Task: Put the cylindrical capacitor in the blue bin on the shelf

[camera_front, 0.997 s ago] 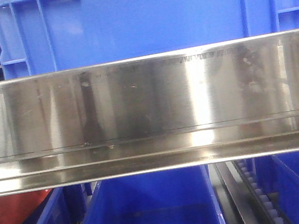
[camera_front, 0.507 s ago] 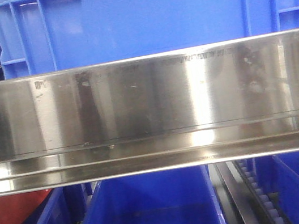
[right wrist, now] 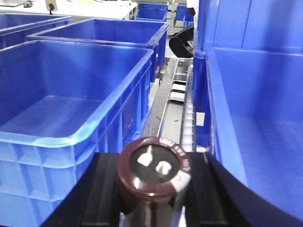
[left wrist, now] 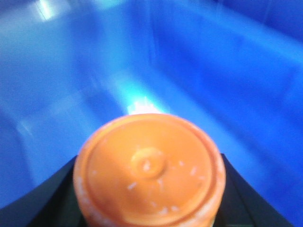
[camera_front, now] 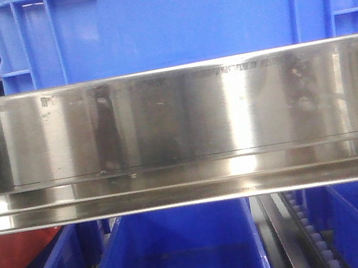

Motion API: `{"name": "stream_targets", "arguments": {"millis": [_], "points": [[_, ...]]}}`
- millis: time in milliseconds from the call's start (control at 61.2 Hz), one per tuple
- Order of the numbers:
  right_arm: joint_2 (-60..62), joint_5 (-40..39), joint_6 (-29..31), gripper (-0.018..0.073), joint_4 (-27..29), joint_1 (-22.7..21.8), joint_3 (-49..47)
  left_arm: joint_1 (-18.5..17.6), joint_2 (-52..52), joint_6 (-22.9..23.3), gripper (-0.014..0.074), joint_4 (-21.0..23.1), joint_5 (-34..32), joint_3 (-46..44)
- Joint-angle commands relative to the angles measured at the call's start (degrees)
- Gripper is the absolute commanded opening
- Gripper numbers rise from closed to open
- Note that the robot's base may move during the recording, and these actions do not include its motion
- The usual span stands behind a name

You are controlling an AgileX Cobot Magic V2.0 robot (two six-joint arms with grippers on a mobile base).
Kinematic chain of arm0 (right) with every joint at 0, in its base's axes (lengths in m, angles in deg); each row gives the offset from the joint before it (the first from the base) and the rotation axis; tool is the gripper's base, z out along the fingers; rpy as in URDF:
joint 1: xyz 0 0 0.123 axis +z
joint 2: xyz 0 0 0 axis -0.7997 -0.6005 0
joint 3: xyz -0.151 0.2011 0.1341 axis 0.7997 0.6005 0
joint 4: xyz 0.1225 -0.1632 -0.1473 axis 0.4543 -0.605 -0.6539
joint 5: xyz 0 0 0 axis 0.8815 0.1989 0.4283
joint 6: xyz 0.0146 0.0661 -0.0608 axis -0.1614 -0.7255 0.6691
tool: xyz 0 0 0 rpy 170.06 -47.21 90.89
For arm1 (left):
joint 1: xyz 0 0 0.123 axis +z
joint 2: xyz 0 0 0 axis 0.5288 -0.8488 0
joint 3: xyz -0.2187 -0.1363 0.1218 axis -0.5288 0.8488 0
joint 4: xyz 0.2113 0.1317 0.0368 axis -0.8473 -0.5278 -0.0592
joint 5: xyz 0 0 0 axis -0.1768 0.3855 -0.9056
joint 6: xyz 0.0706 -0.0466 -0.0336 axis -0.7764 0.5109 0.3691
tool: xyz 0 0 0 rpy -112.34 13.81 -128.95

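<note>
**A:** How far along are we?

**B:** We have the orange capacitor (left wrist: 149,170) clamped in our left pincer (left wrist: 149,194). The dark fingers (left wrist: 42,208) press it from both sides, and its round end faces the wrist camera.

**A:** And the bin?

**B:** The blue bin (left wrist: 213,71) lies straight ahead of that pincer. Its floor and walls fill everything beyond the capacitor, though blurred. We judge the pickup and the carry done, and the letting go not yet done.

**A:** Our other arm?

**B:** Our right pincer (right wrist: 154,194) grips a brown can (right wrist: 154,168) with two prongs. It has bins to either side and a roller track (right wrist: 189,118) ahead.

**A:** The front view?

**B:** The steel shelf (camera_front: 176,114) rail shows there with blue bins above and below it, and neither pincer. What's left, we reckon, is to open, drop the capacitor and back out.
</note>
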Motion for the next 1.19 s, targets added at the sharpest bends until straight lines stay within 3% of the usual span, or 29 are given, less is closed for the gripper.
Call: {"name": "stream_targets", "arguments": {"millis": [0, 245, 360, 605, 719, 801, 948, 1030, 1177], "points": [[0.06, -1.74, 0.46, -0.0162, 0.62, 0.01, -0.11, -0.28, -0.38, -0.06, -0.0008, 0.84, 0.44, -0.75], [0.06, -1.25, 0.46, -0.0162, 0.60, 0.01, -0.11, -0.28, -0.37, -0.06, 0.0479, 0.84, 0.29, -0.75], [0.06, -1.25, 0.46, -0.0162, 0.60, 0.01, -0.11, -0.28, -0.14, -0.06, 0.0617, 0.84, 0.68, -0.75], [0.06, -1.02, 0.46, -0.0162, 0.60, 0.01, -0.11, 0.05, 3.07, -0.06, 0.0541, -0.03, 7.53, -3.49], [0.06, 0.42, 0.46, -0.0162, 0.60, 0.01, -0.11, 0.90, 7.04, 0.10, 0.0361, -1.54, 10.79, -3.49], [0.06, 0.65, 0.46, -0.0162, 0.60, 0.01, -0.11, 1.99, 10.28, 0.10, 0.0180, -2.03, 12.62, -2.99], [0.06, 0.64, 0.46, -0.0162, 0.60, 0.01, -0.32, 4.97, 18.22, 0.35, -0.0039, -1.89, 11.98, 2.49], [0.06, 0.64, 0.46, -0.0162, 0.60, 0.01, -0.32, 6.37, 22.69, 0.47, -0.0109, -1.63, 10.57, 7.57], [0.06, 0.53, 0.46, -0.0162, 0.60, 0.01, -0.33, 8.45, 33.41, 0.47, -0.0111, -1.63, 6.43, 19.35]]}}
